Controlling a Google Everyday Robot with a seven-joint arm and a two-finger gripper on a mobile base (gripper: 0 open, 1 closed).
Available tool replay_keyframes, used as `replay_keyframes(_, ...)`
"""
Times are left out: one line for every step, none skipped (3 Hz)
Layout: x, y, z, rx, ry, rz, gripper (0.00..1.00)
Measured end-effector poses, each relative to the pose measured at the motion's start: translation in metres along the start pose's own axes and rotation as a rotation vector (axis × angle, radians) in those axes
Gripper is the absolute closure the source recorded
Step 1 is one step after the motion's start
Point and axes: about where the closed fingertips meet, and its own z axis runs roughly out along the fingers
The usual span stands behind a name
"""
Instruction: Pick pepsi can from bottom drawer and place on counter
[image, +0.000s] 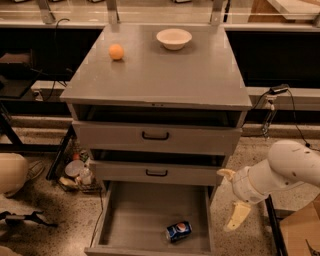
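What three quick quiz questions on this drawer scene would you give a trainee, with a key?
1. True or false: the pepsi can lies on its side in the bottom drawer.
2. Where is the tool? A, gripping the can; B, outside the drawer, low beside the cabinet, fingers apart and empty; C, inside the top drawer.
3. Fill in: the counter holds an orange ball and a white ____.
Key: 1 true; 2 B; 3 bowl.

Lab, speckled floor (45, 220), loose cables (295, 122), gripper (227, 199) beside bottom drawer (145, 215)
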Motion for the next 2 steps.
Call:
replay_keyframes(0.0235, -0.0050, 0.0610, -0.021, -0.017, 0.020, 0.00)
replay_keyframes(0.0236, -0.0050, 0.0611, -0.021, -0.017, 0.020, 0.00)
